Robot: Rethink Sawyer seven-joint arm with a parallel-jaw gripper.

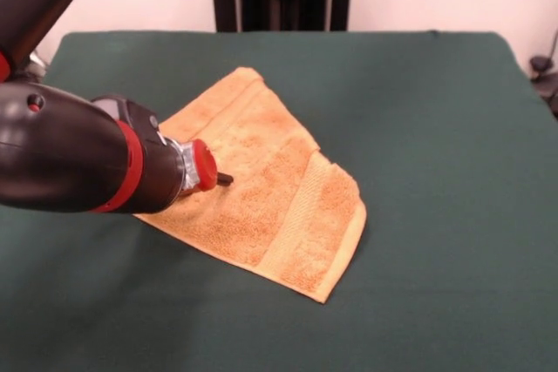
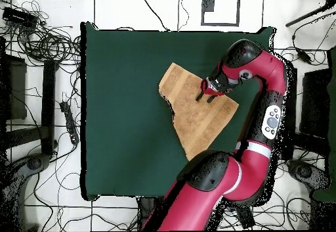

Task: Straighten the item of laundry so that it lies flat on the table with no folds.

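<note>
Lying on the table (image 1: 418, 111), the golden-orange towel (image 1: 270, 189) sits somewhat off centre, toward the side where the arm reaches in. In the front view it spreads as a slanted, roughly four-sided shape: one corner points toward the table's far edge, another toward the near edge, and a flat woven band runs across it close to the near corner. On its right side, an upper layer of cloth lies over the layer beneath, leaving a step in the outline about halfway along; the towel is therefore folded, not a single flat sheet. In the overhead view the towel (image 2: 197, 111) has an irregular outline, broad at one end and narrowing to a point near the robot's base, with a notch along one edge.

The red and black arm (image 1: 70, 158) comes in low over the table from the left of the front view, its thick last segment hiding the towel's left corner. The gripper (image 1: 225, 179) shows there only as a small dark tip past a red collar, right at the cloth's surface. In the overhead view the gripper (image 2: 205, 98) shows two short dark prongs standing a little apart over the towel's broad end, near its edge on the arm's side. No cloth is pinched between them, and the jaws stand open.

Loose cables (image 2: 39, 39) lie on the floor beyond one side of the table.
</note>
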